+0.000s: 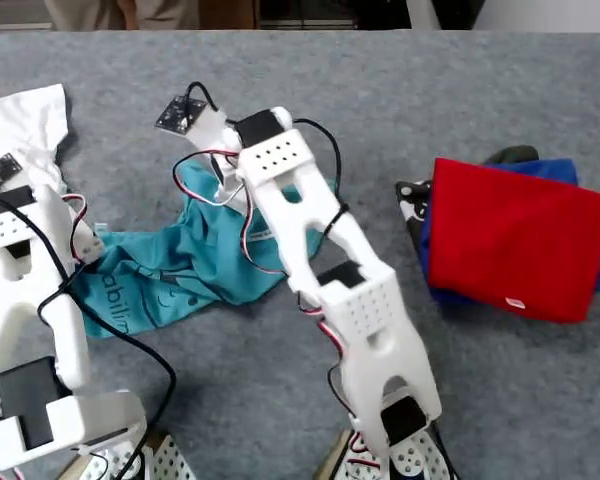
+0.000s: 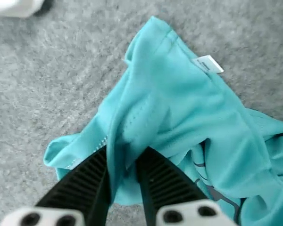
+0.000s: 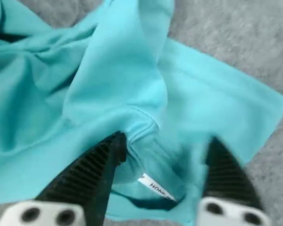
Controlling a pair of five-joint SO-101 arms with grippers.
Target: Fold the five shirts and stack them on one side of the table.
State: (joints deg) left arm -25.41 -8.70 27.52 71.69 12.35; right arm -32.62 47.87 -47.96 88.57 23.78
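Observation:
A crumpled teal shirt (image 1: 195, 255) lies on the grey table, left of centre. My left gripper (image 1: 88, 245) is at its left end; in the left wrist view the gripper (image 2: 124, 169) is shut on a fold of the teal shirt (image 2: 179, 117). My right gripper (image 1: 208, 183) hovers over the shirt's far edge. In the right wrist view it (image 3: 165, 146) stands open over the collar of the teal shirt (image 3: 108, 70), where a white label (image 3: 155, 187) shows. A white shirt (image 1: 25, 120) lies crumpled at the far left.
On the right side a folded red shirt (image 1: 510, 235) tops a stack, with a blue one (image 1: 555, 168) and a black-and-white patterned one (image 1: 412, 200) peeking out beneath. Bare grey table (image 1: 380, 100) lies between the arms and the stack.

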